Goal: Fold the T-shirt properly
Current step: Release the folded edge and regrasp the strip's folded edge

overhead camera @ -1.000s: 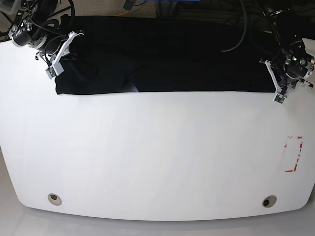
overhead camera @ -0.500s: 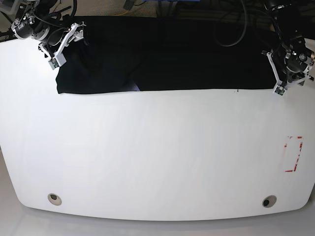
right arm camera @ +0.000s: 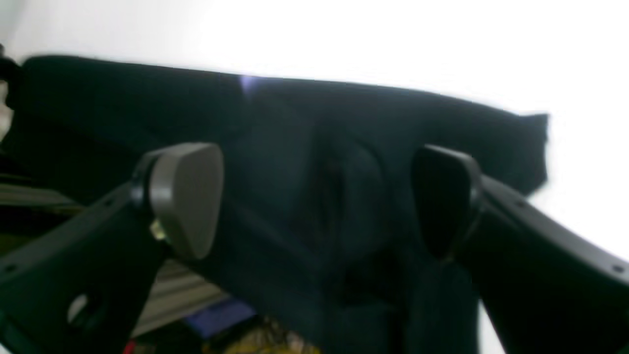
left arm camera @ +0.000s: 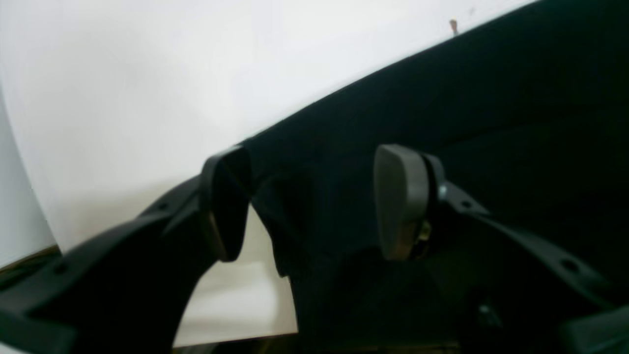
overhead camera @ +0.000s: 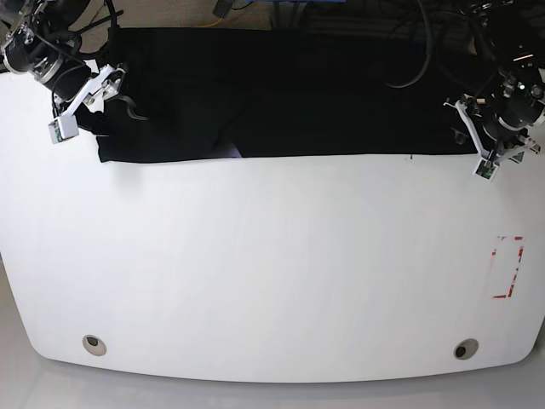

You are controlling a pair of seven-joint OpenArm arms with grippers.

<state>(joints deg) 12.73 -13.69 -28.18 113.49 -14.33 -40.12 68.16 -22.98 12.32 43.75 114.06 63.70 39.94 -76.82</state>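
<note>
The T-shirt (overhead camera: 289, 94) lies as a long black folded band along the table's far edge, with a sliver of purple print (overhead camera: 232, 152) at its near hem. My right gripper (overhead camera: 90, 115) hovers at the band's left end. In the right wrist view this gripper (right arm camera: 314, 196) is open wide, with the shirt (right arm camera: 304, 147) beneath it. My left gripper (overhead camera: 501, 160) is at the band's right end. In the left wrist view it (left arm camera: 314, 204) is open too, and the corner of the shirt (left arm camera: 491, 108) lies loose between its pads (left arm camera: 400, 201).
The white table (overhead camera: 272, 273) stretches toward the camera. A red tape rectangle (overhead camera: 508, 267) marks its right side. Two round holes (overhead camera: 94, 344) (overhead camera: 465, 348) sit near the front edge. Cables (overhead camera: 421, 51) hang over the shirt at the back.
Both grippers were shut a few seconds ago and now stand open, the cloth released. The right arm swung back and then out past the shirt's left end. The left arm shifted slightly.
</note>
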